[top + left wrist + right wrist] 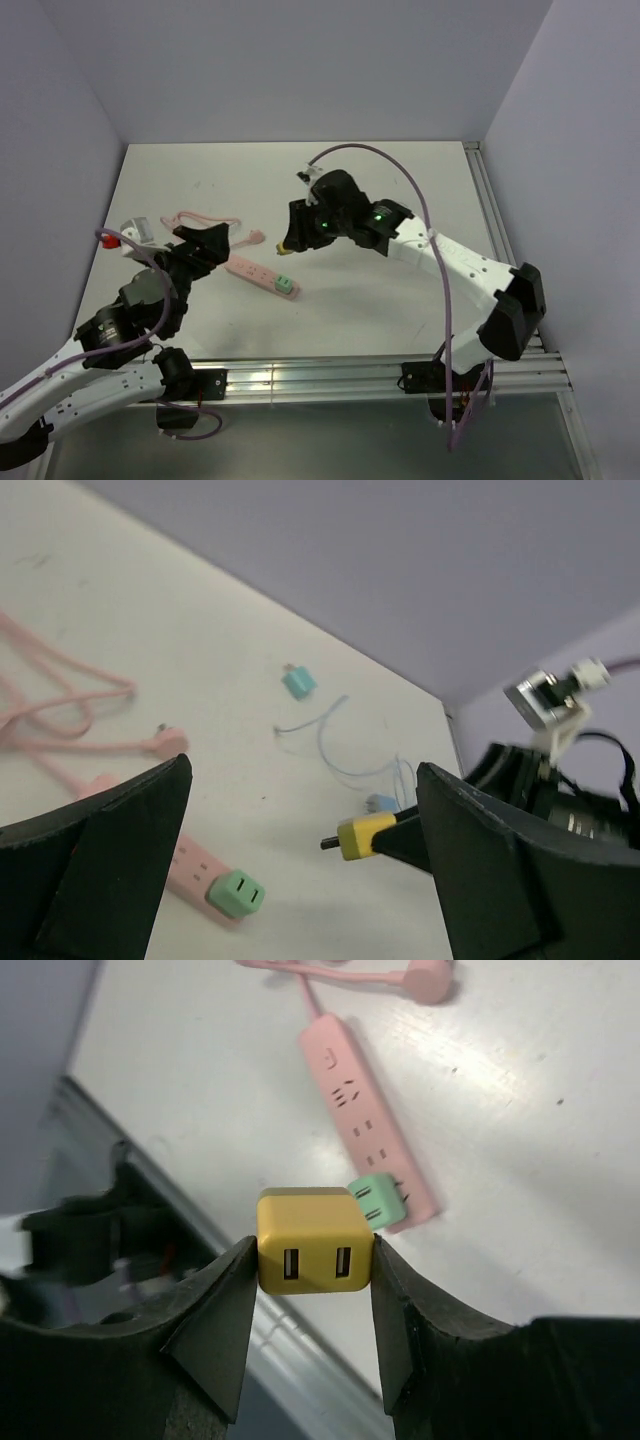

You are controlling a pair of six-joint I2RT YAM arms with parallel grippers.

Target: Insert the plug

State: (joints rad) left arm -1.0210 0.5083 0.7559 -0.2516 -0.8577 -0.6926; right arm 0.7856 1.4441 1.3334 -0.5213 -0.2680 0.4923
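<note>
A pink power strip (255, 272) lies on the white table, with a green plug (286, 286) seated in its right end. My right gripper (289, 243) is shut on a yellow cube plug (284, 245) and holds it above the table, just up and right of the strip's green end. The right wrist view shows the yellow plug (314, 1239) clamped between both fingers, with the strip (365, 1125) and the green plug (378, 1201) beyond it. My left gripper (207, 240) is open and empty by the strip's left end. Its view shows the yellow plug (365, 836), prongs pointing left, and the green plug (236, 893).
The strip's pink cord (205, 219) loops at the back left and ends in a pink plug (256, 237). A teal adapter (297, 682), a small blue adapter (381, 803) and a thin pale wire (335, 742) lie farther back. Aluminium rails (380, 375) line the front and right table edges.
</note>
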